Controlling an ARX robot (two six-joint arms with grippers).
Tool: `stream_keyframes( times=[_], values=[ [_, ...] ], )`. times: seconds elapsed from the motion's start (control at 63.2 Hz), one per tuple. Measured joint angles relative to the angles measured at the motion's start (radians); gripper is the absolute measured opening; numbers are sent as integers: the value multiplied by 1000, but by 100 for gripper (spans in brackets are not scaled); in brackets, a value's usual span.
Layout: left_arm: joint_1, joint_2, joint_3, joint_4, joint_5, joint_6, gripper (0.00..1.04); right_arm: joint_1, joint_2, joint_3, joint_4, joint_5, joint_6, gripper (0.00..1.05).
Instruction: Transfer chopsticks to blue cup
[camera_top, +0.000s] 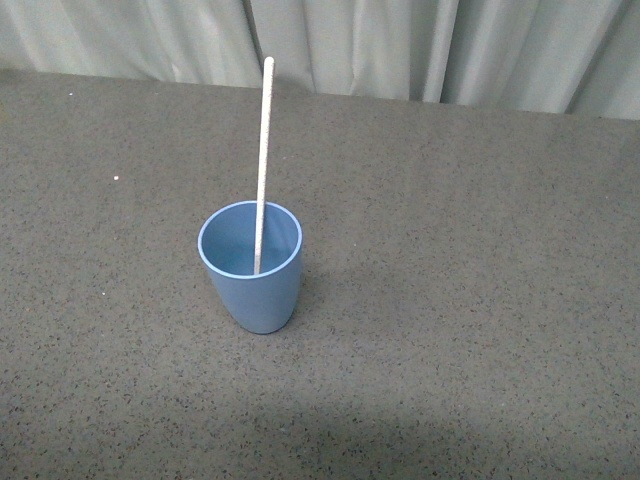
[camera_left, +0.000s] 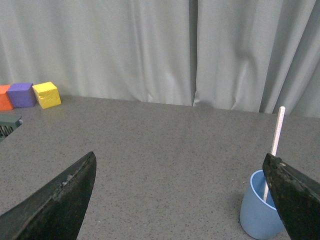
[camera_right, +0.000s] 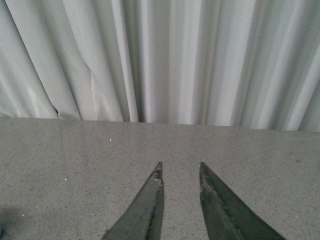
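The blue cup (camera_top: 252, 268) stands upright on the grey table in the front view. The pale chopstick (camera_top: 263, 150) stands inside it, leaning against the far rim and sticking well above it. Neither gripper shows in the front view. In the left wrist view the cup (camera_left: 257, 215) and chopstick (camera_left: 276, 132) sit beside one finger (camera_left: 295, 200) of my left gripper (camera_left: 180, 162), whose jaws are wide open and empty. My right gripper (camera_right: 181, 169) is partly open and holds nothing, above bare table.
A yellow block (camera_left: 46, 94), a purple block (camera_left: 21, 94) and an orange block (camera_left: 4, 97) sit in a row at the table's far edge in the left wrist view. A grey curtain (camera_top: 400, 40) hangs behind the table.
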Motion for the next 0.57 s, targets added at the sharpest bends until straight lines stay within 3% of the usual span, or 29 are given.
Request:
stream_keyframes(
  times=[0.221, 0.253, 0.332, 0.569],
  values=[
    [0, 0, 0, 0, 0, 0, 98, 0, 0, 0, 0, 0, 0, 73],
    [0, 0, 0, 0, 0, 0, 98, 0, 0, 0, 0, 0, 0, 84],
    [0, 0, 0, 0, 0, 0, 98, 0, 0, 0, 0, 0, 0, 97],
    [0, 0, 0, 0, 0, 0, 98, 0, 0, 0, 0, 0, 0, 95]
  ],
)
